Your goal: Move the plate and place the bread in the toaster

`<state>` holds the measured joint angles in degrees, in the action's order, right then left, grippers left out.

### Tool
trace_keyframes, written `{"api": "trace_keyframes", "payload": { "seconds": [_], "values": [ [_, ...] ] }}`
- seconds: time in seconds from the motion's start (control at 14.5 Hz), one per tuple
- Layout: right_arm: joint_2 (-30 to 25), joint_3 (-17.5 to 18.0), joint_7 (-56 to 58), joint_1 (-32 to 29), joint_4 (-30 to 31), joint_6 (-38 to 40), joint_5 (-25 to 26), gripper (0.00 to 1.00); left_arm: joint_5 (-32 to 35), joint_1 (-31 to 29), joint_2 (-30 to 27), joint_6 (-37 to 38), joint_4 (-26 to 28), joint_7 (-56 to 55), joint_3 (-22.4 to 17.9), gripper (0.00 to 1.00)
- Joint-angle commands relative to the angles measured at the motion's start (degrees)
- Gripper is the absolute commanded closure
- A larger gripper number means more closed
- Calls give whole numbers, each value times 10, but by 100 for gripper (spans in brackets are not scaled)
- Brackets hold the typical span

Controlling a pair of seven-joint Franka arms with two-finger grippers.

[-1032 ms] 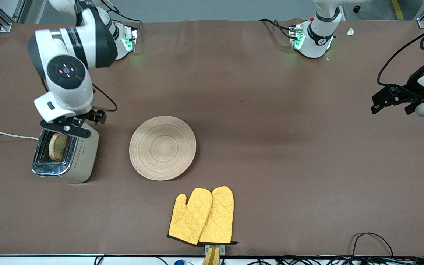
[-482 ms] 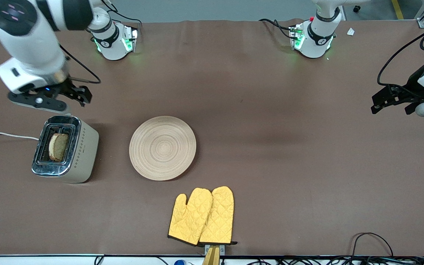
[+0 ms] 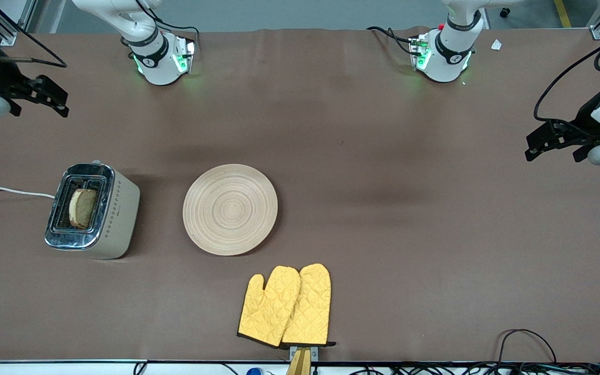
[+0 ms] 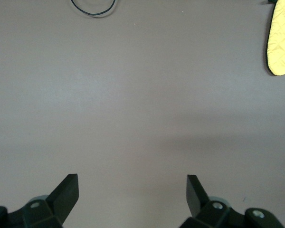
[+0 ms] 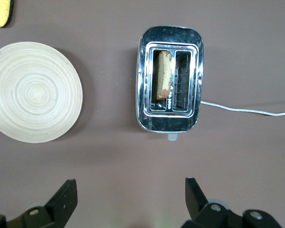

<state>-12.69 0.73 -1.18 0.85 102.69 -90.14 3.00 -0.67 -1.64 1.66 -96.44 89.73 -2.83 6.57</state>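
Both the right gripper (image 3: 52,99), up over the table edge by the chrome-topped cream toaster (image 3: 94,211), and the waiting left gripper (image 3: 550,140), well apart from it, hang spread wide and empty. The pale, brown-crusted bread slice (image 3: 82,207) stands in the toaster's slot nearer the bare, round, ring-grooved wooden plate (image 3: 230,209) just beside it. The bread looks light, soft and crumbly, best pinched gently on its faces; the plate looks stiff, best taken at its rim.

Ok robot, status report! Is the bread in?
Both grippers open, empty: right gripper up by the table edge past the toaster, left gripper waiting. Bread in slot. Plate bare. Nothing blocking.
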Motion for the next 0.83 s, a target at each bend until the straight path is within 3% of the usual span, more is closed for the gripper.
{"api": "trace_keyframes", "payload": {
  "seconds": [0.0, 0.34, 0.62, 0.76],
  "values": [
    [-6, 11, 28, -34, 11, -12, -17, 0, 6, -2, 1, 13, -11, -3, 4, 0],
    [-2, 89, 105, -153, 4, -14, -62, 0, 9, -1, 1, 13, -11, -4, 4, 0],
    [-2, 80, 107, -132, -8, -6, -61, 0, 11, -1, 2, 12, -15, -7, 4, 0],
    [2, 46, 101, -88, -14, -6, -56, 0, 11, -1, 4, 13, -27, -6, 3, 0]
  ]
}}
